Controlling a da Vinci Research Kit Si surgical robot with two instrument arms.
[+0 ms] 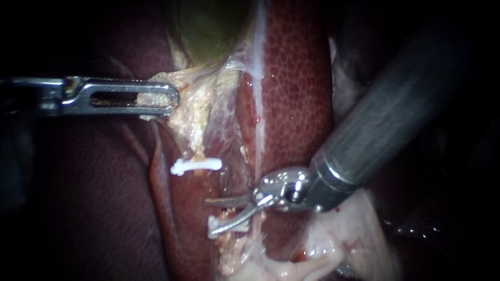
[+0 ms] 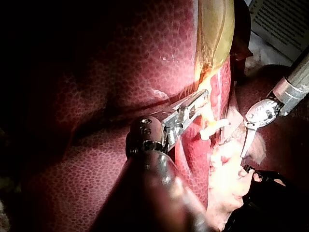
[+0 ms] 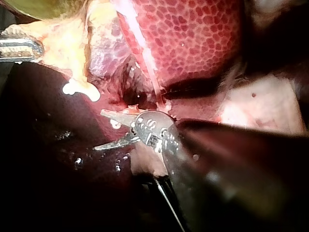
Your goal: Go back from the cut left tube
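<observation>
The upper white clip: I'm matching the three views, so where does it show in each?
Endoscope view: the upper white clip lies between the left instrument, shut on pale tissue, and the right instrument's open blades.
Left wrist view: clip just beyond the left instrument's jaws.
Right wrist view: clip between the blades and the left instrument.
Shared landmark: the gallbladder.

Around my bright working patch everything falls into darkness. A pale printed sheet (image 2: 282, 24) (print too small to read) lies just beyond the lit area.
</observation>
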